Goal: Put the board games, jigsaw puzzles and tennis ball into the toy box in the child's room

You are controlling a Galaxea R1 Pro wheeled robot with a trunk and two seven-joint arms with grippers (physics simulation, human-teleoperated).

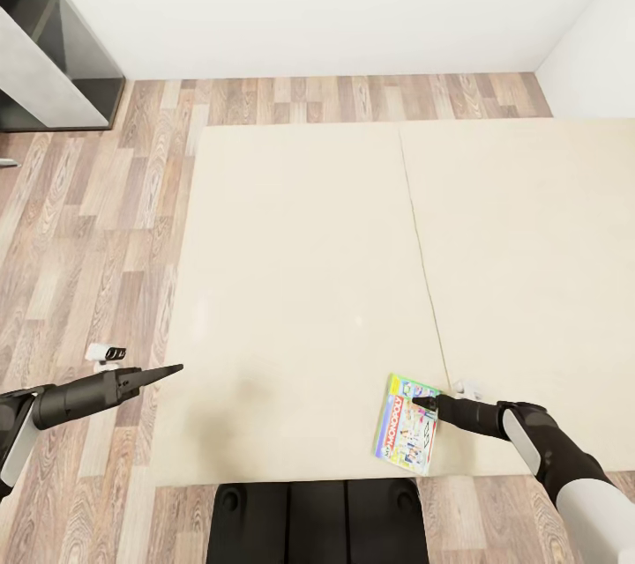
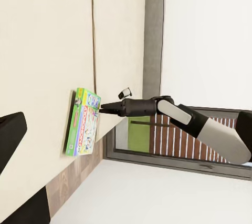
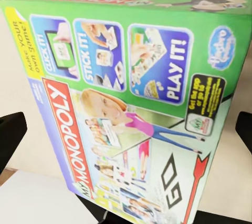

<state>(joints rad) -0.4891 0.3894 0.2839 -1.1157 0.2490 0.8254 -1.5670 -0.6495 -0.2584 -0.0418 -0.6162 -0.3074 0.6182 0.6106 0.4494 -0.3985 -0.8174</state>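
A board game (image 1: 406, 423), a flat Monopoly box with a green and blue printed cover, lies on the beige bed (image 1: 300, 282) near its front edge. My right gripper (image 1: 429, 406) is at the box's right edge. The right wrist view has the board game (image 3: 131, 108) close up between two wide-apart dark fingers (image 3: 10, 140), so this gripper is open. My left gripper (image 1: 172, 368) hovers over the bed's left front corner, far from the box. Its fingers (image 2: 10, 134) stand apart, holding nothing. From the left wrist I see the board game (image 2: 83, 124) with my right gripper (image 2: 103, 109) touching it.
Wood-plank floor (image 1: 88, 220) runs along the bed's left and far sides. A dark grey shelf unit (image 1: 53, 44) stands at the far left against the white wall. My black base (image 1: 317, 520) sits against the bed's front edge. A grey-framed window (image 2: 178, 145) shows beyond the bed.
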